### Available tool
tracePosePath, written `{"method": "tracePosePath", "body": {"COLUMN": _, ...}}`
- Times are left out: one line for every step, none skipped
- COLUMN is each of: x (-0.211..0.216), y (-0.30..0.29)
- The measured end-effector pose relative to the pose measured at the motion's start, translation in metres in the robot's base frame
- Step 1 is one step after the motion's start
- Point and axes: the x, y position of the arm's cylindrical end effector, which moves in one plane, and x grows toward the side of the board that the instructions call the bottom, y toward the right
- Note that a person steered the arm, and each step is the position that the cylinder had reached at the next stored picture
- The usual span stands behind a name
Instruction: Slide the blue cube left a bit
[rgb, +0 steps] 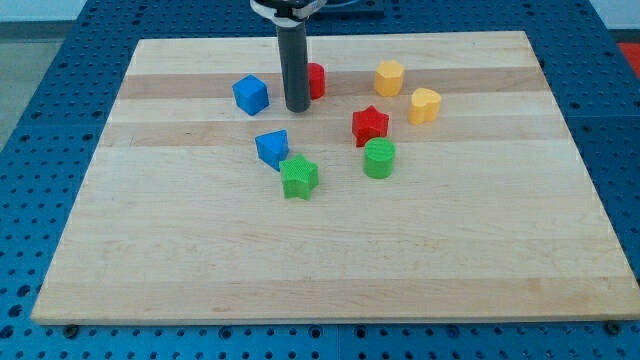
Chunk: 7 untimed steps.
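Observation:
The blue cube (251, 94) sits on the wooden board (330, 250) toward the view's top, left of centre. My tip (297, 108) rests on the board just to the right of the blue cube, with a small gap between them. A red block (315, 80) stands right behind the rod, partly hidden by it.
A second blue block (272, 147) and a green star (299, 177) lie below my tip. A red star (369, 124) and a green cylinder (379, 158) lie to the right. Two yellow blocks, one (389, 76) and another (424, 105), sit at the top right.

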Motion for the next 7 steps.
{"method": "tracePosePath", "body": {"x": -0.007, "y": 0.0}}
{"method": "tracePosePath", "body": {"x": -0.017, "y": 0.0}}
{"method": "tracePosePath", "body": {"x": -0.02, "y": 0.0}}
{"method": "tracePosePath", "body": {"x": -0.02, "y": 0.0}}
{"method": "tracePosePath", "body": {"x": -0.02, "y": -0.01}}
{"method": "tracePosePath", "body": {"x": -0.018, "y": -0.042}}
{"method": "tracePosePath", "body": {"x": -0.014, "y": -0.068}}
